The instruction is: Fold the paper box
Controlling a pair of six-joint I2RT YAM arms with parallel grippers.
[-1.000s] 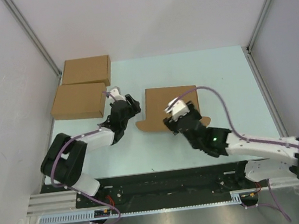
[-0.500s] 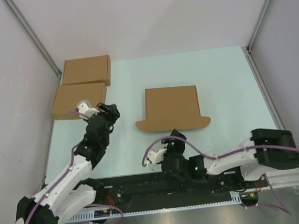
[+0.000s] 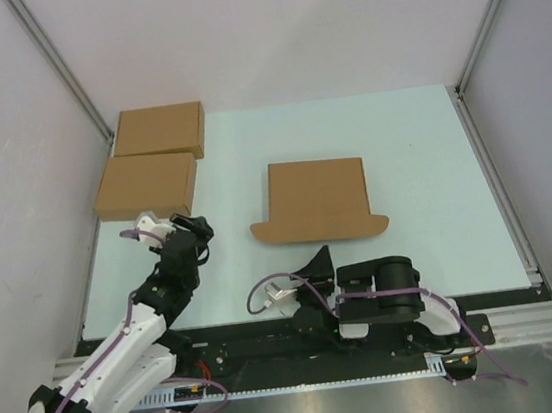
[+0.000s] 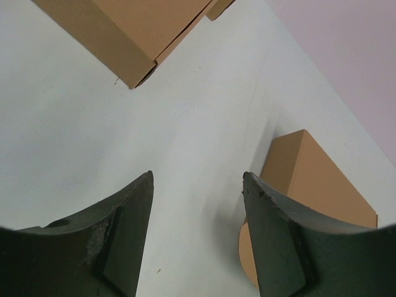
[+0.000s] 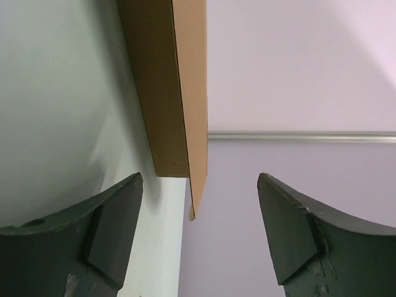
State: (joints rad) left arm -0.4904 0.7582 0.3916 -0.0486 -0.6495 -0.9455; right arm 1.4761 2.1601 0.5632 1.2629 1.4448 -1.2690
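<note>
Setting: pale green table enclosed by white walls, seen from above with both arm bases along the 6 o'clock edge.
Paper box: the paper box lies flat at mid-table, a little toward 12 o'clock of centre; nothing touches it.
Form reached: it reads as a shallow closed rectangle with walls up and top panel down; the right wrist view shows one upright side wall with a thin top sheet overhanging it.
Front flap: a front flap with rounded ears at both ends sticks out above the table along the box's 6 o'clock side; it appears to be untucked.
Left gripper: the left gripper hovers at about 8 o'clock of the box, well apart from it; jaws parted to a moderate gap, only bare table between them.
Right gripper: the right gripper sits low at 6 o'clock, near the box's front edge; jaws spread wide and gripping nothing, since the box seen between them lies beyond the fingertips.
Other boxes: far flat box and near flat box at 10 to 11 o'clock, just beside each other; not part of this job.
Progress, judged: most folds look done; likely left is tucking the front flap to lock the lid.
</note>
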